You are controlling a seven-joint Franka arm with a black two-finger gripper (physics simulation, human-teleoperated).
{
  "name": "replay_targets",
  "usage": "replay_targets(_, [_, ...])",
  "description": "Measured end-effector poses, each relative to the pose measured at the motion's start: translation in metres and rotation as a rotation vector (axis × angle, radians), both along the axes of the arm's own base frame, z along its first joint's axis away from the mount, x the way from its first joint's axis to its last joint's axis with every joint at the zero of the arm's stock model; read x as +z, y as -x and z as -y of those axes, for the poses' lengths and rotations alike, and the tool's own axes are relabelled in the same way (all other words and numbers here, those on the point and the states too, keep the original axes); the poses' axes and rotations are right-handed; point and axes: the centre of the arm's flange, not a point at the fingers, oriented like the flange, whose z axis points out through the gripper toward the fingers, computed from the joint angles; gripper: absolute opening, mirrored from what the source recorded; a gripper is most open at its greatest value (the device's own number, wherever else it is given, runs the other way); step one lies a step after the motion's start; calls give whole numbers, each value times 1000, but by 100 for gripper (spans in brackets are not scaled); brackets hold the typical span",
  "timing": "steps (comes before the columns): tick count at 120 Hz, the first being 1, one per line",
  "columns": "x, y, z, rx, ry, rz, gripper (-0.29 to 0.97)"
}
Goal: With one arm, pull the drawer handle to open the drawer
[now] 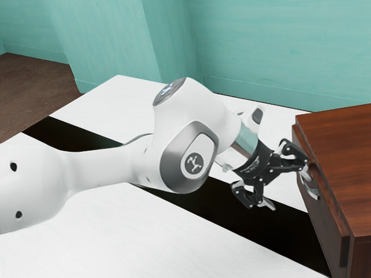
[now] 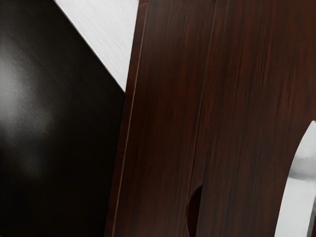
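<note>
A dark brown wooden cabinet [image 1: 342,145] stands at the exterior view's right, with its drawer front [image 1: 327,217] facing the arm. A dark curved handle [image 1: 309,185] cutout sits in that front, which looks flush with the cabinet. My black gripper [image 1: 287,185] is open just in front of the handle, jaws spread wide. The upper finger [image 1: 295,153] reaches almost to the handle and the lower finger [image 1: 255,200] hangs over the table. In the wrist view the drawer front [image 2: 237,108] is very close, and my silver fingertip [image 2: 301,187] curves in beside it.
The white table [image 1: 116,231] has a wide black band [image 1: 191,202] running across it under the gripper. Teal walls [image 1: 261,40] stand behind. A brown floor [image 1: 29,81] lies at the far left. The arm's large white elbow [image 1: 185,139] is in the middle.
</note>
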Motion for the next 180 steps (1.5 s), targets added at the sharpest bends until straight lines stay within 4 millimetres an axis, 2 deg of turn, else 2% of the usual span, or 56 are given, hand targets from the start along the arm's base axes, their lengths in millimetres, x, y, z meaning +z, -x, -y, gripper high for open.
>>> replay_targets(46, [0,4,-9,4,-10,-16,68])
replay_targets(66, [0,12,-17,13,-17,-26,68])
replay_targets(153, [5,61,-59,69,-45,-44,68])
replay_targets(180, [6,82,-79,95,-52,-50,68])
